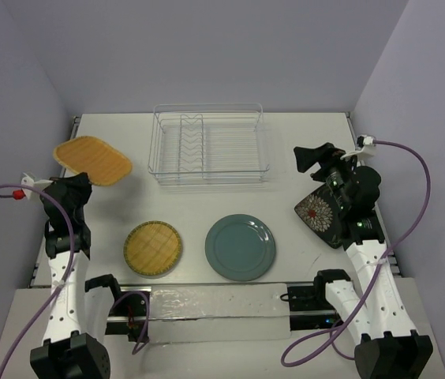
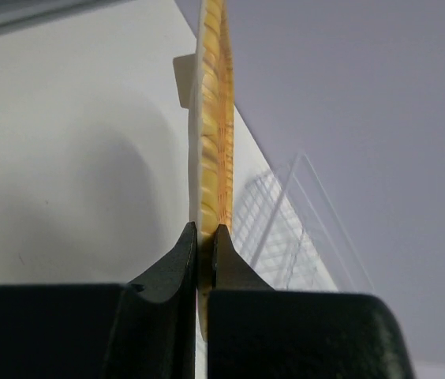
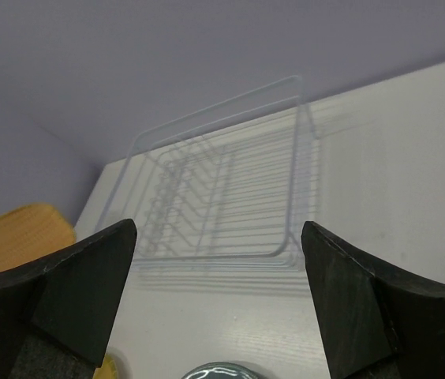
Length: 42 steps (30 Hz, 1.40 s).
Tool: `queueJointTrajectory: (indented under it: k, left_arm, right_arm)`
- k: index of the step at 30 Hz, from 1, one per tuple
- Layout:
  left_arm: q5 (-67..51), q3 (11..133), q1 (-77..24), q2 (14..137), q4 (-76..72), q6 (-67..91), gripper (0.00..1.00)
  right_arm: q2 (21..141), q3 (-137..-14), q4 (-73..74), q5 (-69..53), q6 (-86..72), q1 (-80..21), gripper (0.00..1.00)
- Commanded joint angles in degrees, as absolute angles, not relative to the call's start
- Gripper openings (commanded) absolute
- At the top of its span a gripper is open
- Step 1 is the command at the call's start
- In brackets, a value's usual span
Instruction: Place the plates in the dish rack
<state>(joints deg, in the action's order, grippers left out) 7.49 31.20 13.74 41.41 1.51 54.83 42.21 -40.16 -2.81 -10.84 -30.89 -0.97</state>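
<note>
Left gripper [image 2: 204, 237]: closed tight on the rim of the orange plate [image 1: 92, 159], which is held at the far left of the desk [image 1: 301, 134], left of the dish rack [image 1: 208, 146] and apart from it.

Right gripper [image 3: 219, 245]: jaws spread wide with nothing between them, positioned at the right side of the desk, facing the rack.

Dish rack: sits far centre with no plates in it.

Yellow plate [image 1: 153, 248] and teal plate [image 1: 240, 247]: flat on the desk, side by side, near of the rack.

Dark floral plate [image 1: 321, 213]: at the right, partly hidden by the right arm.
</note>
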Motion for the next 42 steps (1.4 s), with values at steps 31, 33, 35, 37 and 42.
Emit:
queueJointTrajectory:
  k: [31, 33, 35, 37, 42]
  left_arm:
    - [-31.5, 41.5, -14.9, 43.8, -24.6, 44.4, 0.0]
    - [-31.8, 42.0, -15.5, 45.3, -24.8, 44.6, 0.0]
    - [-31.8, 42.2, -15.7, 46.5, -25.3, 45.2, 0.0]
    - [-31.0, 42.2, -16.0, 47.4, -25.4, 45.5, 0.0]
    - [-28.7, 42.2, -16.3, 47.9, -25.1, 44.5, 0.0]
  right_arm:
    - [87.0, -54.7, -32.4, -52.8, -31.6, -23.6, 0.96]
    - [89.1, -53.1, -41.0, -57.3, -36.4, -23.7, 0.88]
    - [90.8, -51.3, -52.8, -61.4, -43.1, -23.6, 0.72]
    - [91.7, -48.9, -66.4, -63.5, -50.3, -23.6, 0.49]
    - [91.7, -49.2, -73.8, -64.3, -55.0, -23.0, 0.0]
